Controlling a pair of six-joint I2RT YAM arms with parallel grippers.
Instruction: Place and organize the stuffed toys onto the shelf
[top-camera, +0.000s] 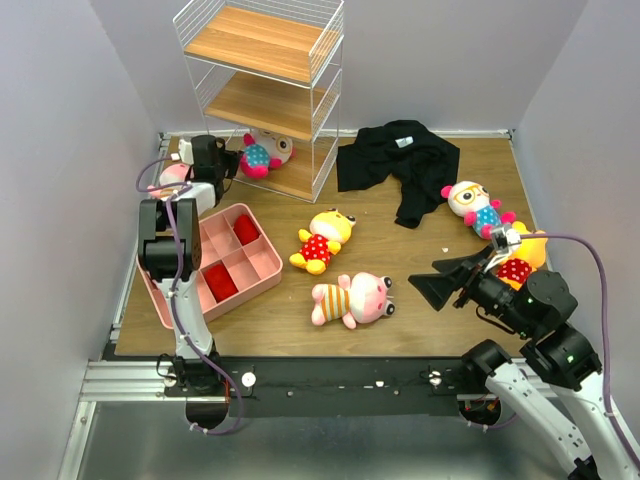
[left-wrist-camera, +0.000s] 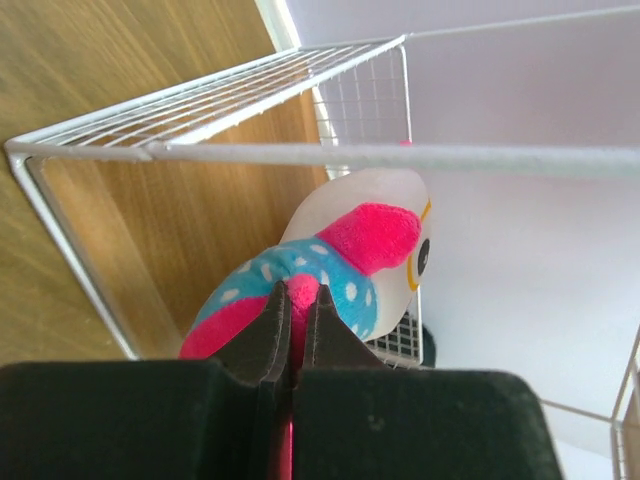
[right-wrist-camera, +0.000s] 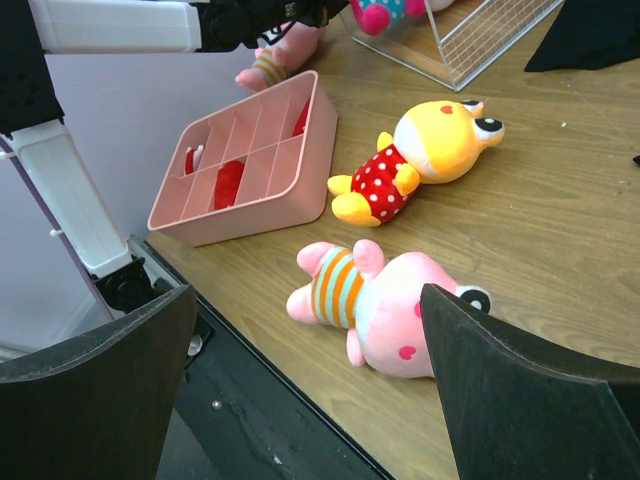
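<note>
The shelf (top-camera: 265, 70) stands at the back, a white wire rack with wooden boards. On its lowest board lies a white-faced stuffed toy (top-camera: 265, 154) in a blue dotted outfit. My left gripper (top-camera: 229, 161) is shut on this toy's (left-wrist-camera: 345, 265) pink limb, the left gripper (left-wrist-camera: 297, 292) pinching it between its tips at the shelf's open side. A yellow toy (top-camera: 322, 238) and a pink striped toy (top-camera: 352, 298) lie mid-table. My right gripper (top-camera: 438, 286) hovers open beside the pink toy (right-wrist-camera: 385, 305), the right gripper (right-wrist-camera: 308, 290) holding nothing.
A pink compartment tray (top-camera: 262, 270) sits at the left, with another pink toy (top-camera: 172, 177) behind my left arm. A black garment (top-camera: 400, 165) lies at the back right. A second white-faced toy (top-camera: 474, 207) and a yellow one (top-camera: 527, 252) lie by my right arm.
</note>
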